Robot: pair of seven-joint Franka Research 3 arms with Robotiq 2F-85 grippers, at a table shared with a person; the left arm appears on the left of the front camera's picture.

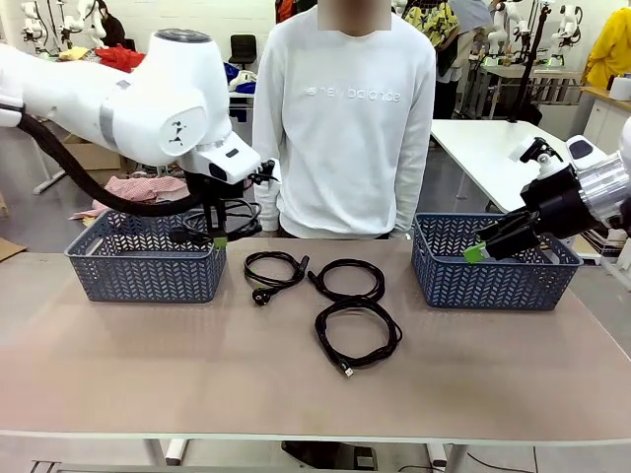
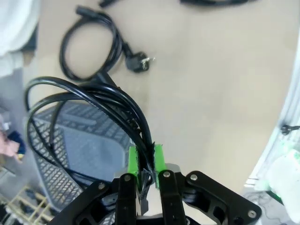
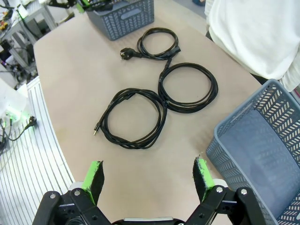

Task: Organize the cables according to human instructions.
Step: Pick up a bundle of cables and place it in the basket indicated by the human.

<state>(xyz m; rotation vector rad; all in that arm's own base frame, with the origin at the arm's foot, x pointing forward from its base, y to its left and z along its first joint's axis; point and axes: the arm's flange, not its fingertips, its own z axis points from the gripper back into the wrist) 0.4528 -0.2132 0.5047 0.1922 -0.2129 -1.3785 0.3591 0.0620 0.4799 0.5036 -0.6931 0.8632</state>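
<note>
My left gripper (image 1: 219,239) hangs over the left blue basket (image 1: 143,276), shut on a coiled black cable (image 1: 251,222). In the left wrist view the green fingers (image 2: 132,161) pinch that cable's strands (image 2: 117,101) above the basket (image 2: 79,154). Three more cables lie coiled on the table: one with a chunky plug (image 1: 261,296) (image 2: 137,63) (image 3: 125,54), one in the middle (image 1: 347,299) (image 3: 213,89), one nearest me (image 1: 323,340) (image 3: 132,143). My right gripper (image 1: 483,248) (image 3: 147,176) stands open and empty beside the right blue basket (image 1: 493,281) (image 3: 253,140).
A person in a white sweater (image 1: 345,118) stands at the table's far edge between the two baskets. The right basket looks empty inside. Bare tabletop (image 1: 148,365) stretches along the near side.
</note>
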